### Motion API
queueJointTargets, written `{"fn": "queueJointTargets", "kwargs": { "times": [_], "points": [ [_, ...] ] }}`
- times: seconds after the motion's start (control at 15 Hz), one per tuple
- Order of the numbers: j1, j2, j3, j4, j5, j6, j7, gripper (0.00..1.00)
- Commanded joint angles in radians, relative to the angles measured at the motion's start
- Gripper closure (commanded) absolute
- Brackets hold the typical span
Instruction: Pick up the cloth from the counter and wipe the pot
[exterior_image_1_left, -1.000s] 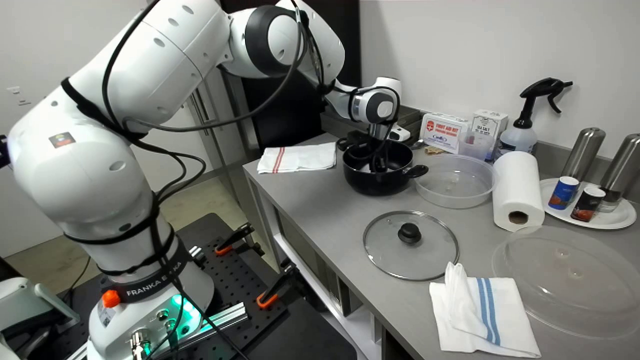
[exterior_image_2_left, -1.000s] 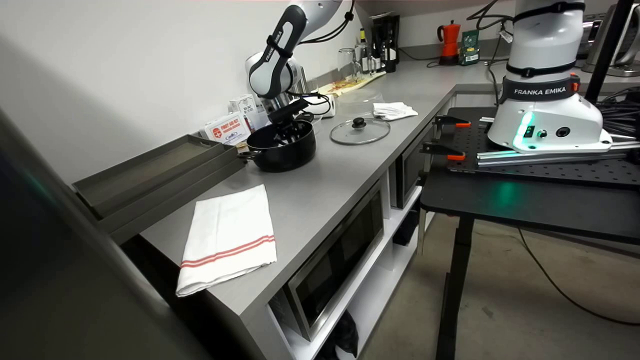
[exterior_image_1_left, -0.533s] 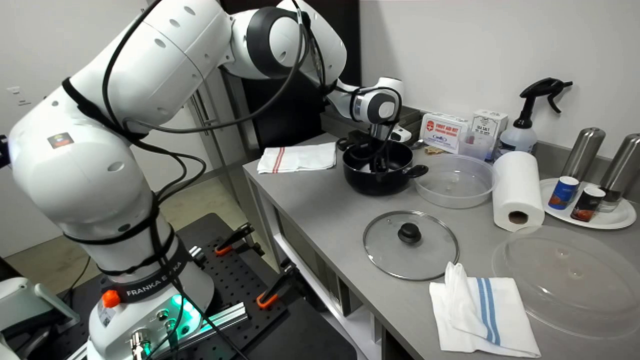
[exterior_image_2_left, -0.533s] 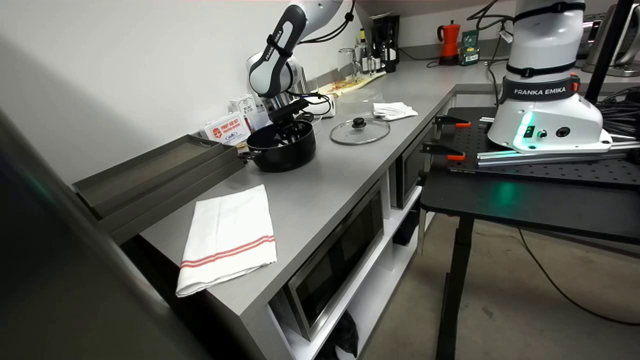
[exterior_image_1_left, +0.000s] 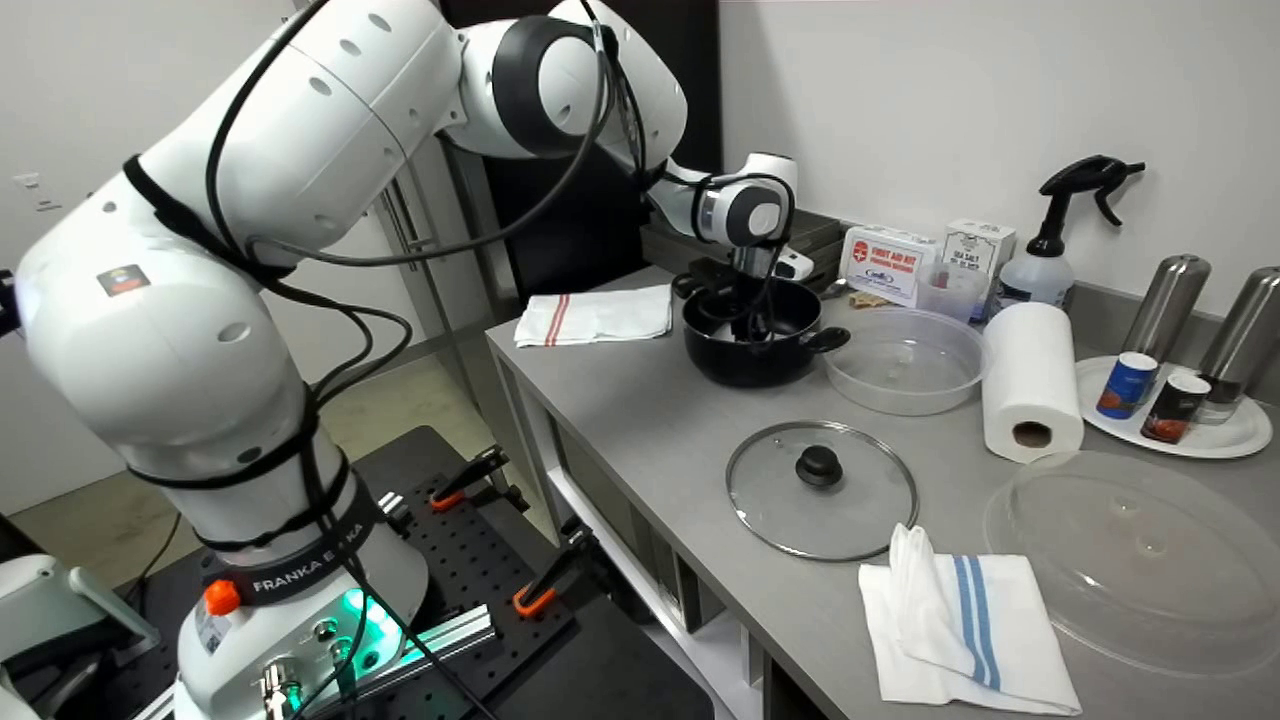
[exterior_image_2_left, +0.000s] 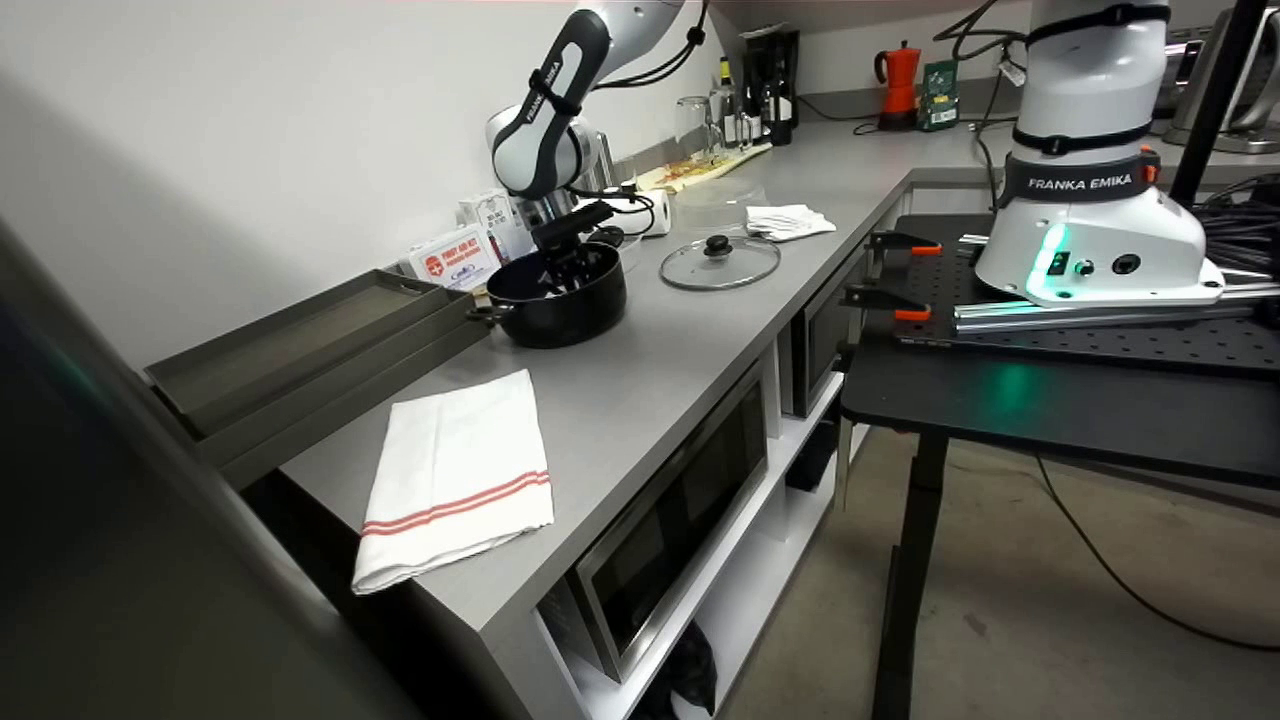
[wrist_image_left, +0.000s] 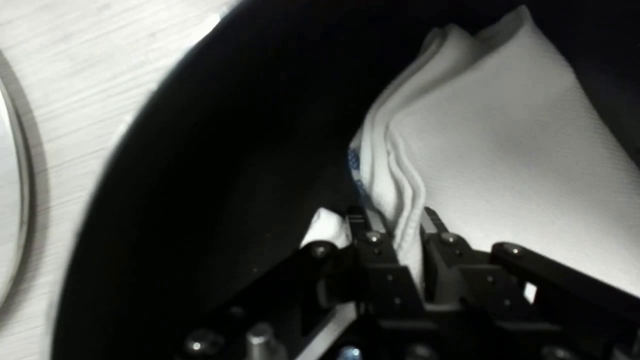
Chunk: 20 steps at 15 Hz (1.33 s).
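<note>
Down inside the pot (exterior_image_1_left: 735, 365), my tool (wrist_image_left: 398, 225) is pinched narrow on a fold of white cloth (wrist_image_left: 510, 135), the rest of it spreading ahead of the tool in the wrist view. In both exterior views, the pot has just slid slightly over the table (exterior_image_1_left: 650, 400), along with the tool. I judge wiping under way, but some of my push seems to be moving the pot, so the next strokes call for lighter pressure.
</note>
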Motion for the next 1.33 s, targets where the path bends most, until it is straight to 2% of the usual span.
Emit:
{"fn": "queueJointTargets", "kwargs": {
  "times": [0.0,0.73,1.27],
  "points": [
    [0.030,0.022,0.023,-0.023,0.015,0.079,-0.046,0.96],
    [0.069,0.000,0.063,-0.054,0.014,0.149,-0.133,0.96],
    [0.040,-0.001,0.031,-0.056,0.031,0.159,-0.100,0.96]
  ]
}}
